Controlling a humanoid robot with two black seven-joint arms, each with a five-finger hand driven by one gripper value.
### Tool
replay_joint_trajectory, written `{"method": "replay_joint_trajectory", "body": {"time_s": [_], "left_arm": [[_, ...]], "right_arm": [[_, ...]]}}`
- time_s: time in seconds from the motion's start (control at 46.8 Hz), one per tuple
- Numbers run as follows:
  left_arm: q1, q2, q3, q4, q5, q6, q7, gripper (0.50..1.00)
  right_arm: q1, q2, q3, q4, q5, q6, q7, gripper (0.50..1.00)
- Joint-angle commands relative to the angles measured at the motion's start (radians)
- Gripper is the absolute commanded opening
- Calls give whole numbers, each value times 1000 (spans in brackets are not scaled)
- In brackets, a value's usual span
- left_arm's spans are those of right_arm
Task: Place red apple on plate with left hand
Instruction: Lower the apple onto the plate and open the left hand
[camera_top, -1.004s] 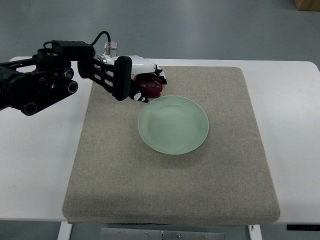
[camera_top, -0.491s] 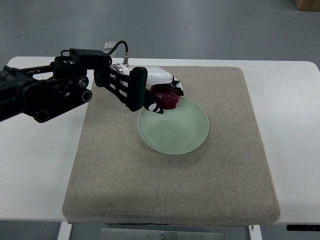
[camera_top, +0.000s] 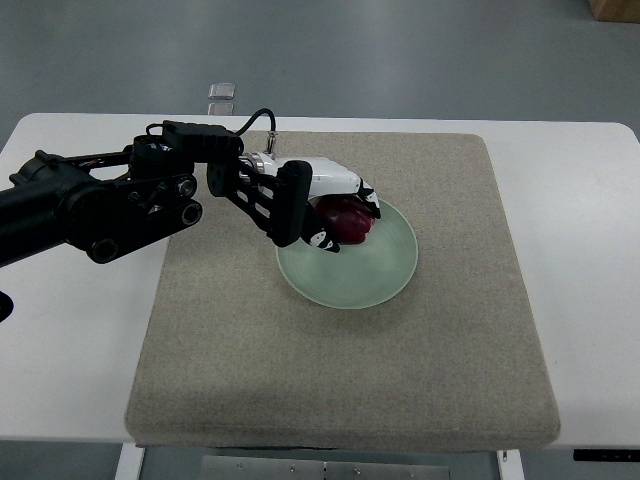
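My left hand (camera_top: 338, 212) reaches in from the left over the grey mat, its fingers curled around a dark red apple (camera_top: 349, 222). Hand and apple hang over the upper left part of the pale green plate (camera_top: 375, 268), which lies in the middle of the mat. Whether the apple touches the plate I cannot tell. Much of the apple is hidden under the white and black fingers. The right arm does not show.
A grey felt mat (camera_top: 350, 360) covers most of the white table (camera_top: 590, 260). A small clear object (camera_top: 222, 90) lies on the floor beyond the table's far edge. A brown box corner (camera_top: 612, 8) shows at the top right.
The left hand has carried the apple rightward and toward me, from the mat beside the plate's far left rim to over the plate.
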Motion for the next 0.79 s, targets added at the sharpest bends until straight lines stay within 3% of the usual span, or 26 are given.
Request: {"method": "replay_joint_trajectory", "body": {"time_s": [0.0,0.342,0.513,0.769], "left_arm": [[11,-16,0,2,2,0,-1,765],[28,-19,1,5,5,0,-1,780],[31,-19,0,2,3,0,-1,928],[32,-19,0,0,2,0,-1,988]], "right_arm": [[0,0,1,1,0,0,0,964],[0,0,0,0,0,0,0,964],[0,0,0,1,0,0,0,964],[0,0,0,1,0,0,0,964]]}}
